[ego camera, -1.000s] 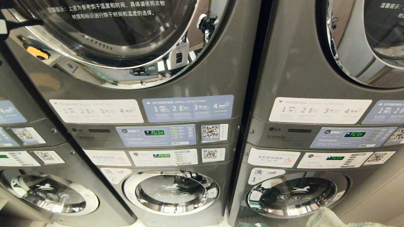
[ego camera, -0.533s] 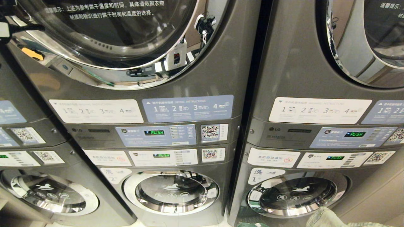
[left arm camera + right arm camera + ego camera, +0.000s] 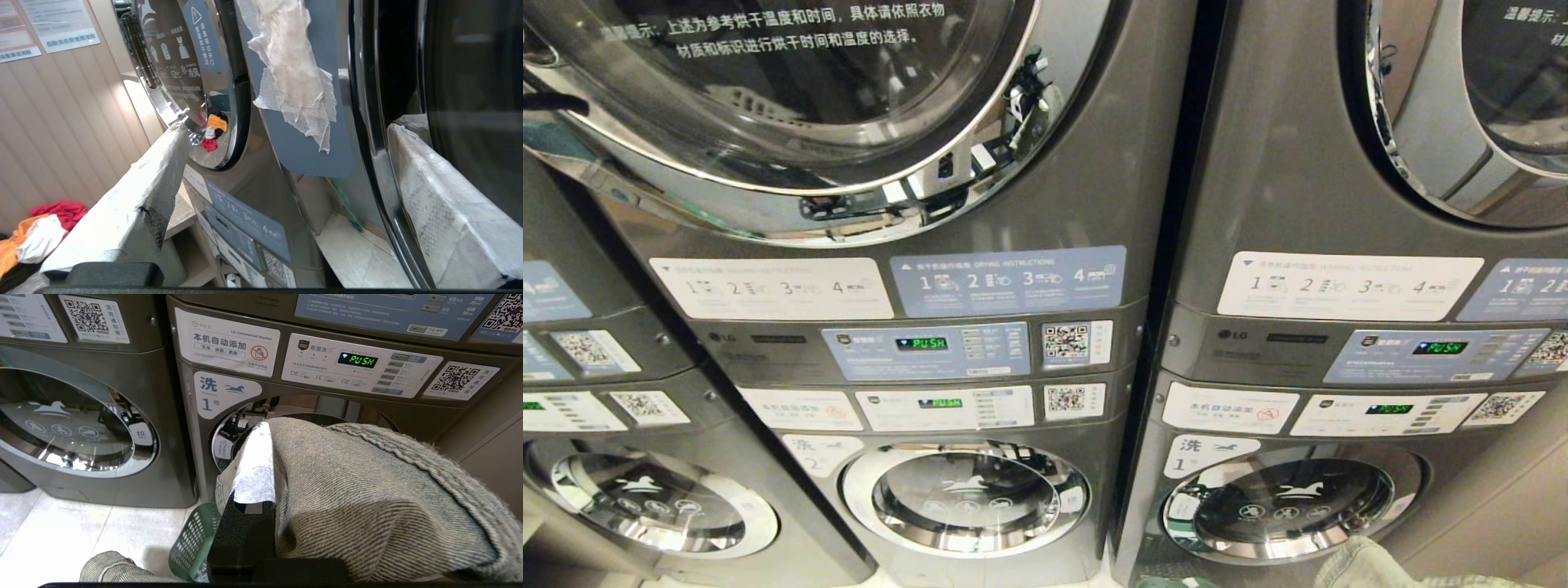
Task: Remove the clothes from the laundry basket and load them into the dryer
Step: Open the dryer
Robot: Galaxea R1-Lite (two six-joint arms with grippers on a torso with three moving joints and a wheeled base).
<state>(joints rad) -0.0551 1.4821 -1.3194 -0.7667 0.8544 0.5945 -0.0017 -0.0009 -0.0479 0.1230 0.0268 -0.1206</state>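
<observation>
1. Laundry room: stacked grey machines fill the head view, each a dryer over a washer, with pale panelled wall to the side.
2. Dryer door [image 3: 792, 106]: round, chrome-rimmed glass, upper left in the head view; it appears partly swung out from the machine front. Judgement: the step in hand is opening it wide enough to load.
3. Jeans [image 3: 367, 498]: pale denim draped over the right gripper [image 3: 261, 473], low in front of the right-hand washer. Its fingers are closed on the cloth, one white-padded finger [image 3: 255, 465] showing.
4. Laundry basket [image 3: 196, 539]: green mesh, on the floor just below the jeans; more clothes [image 3: 36, 237], red, orange and white, lie heaped by the wall.
5. Left gripper [image 3: 286, 196]: beside the door's edge, fingers spread wide, holding nothing; whether a pad touches the rim cannot be told.
6. Advice: hook the rim, swing slowly, keep the jeans clear of the door's arc.
</observation>
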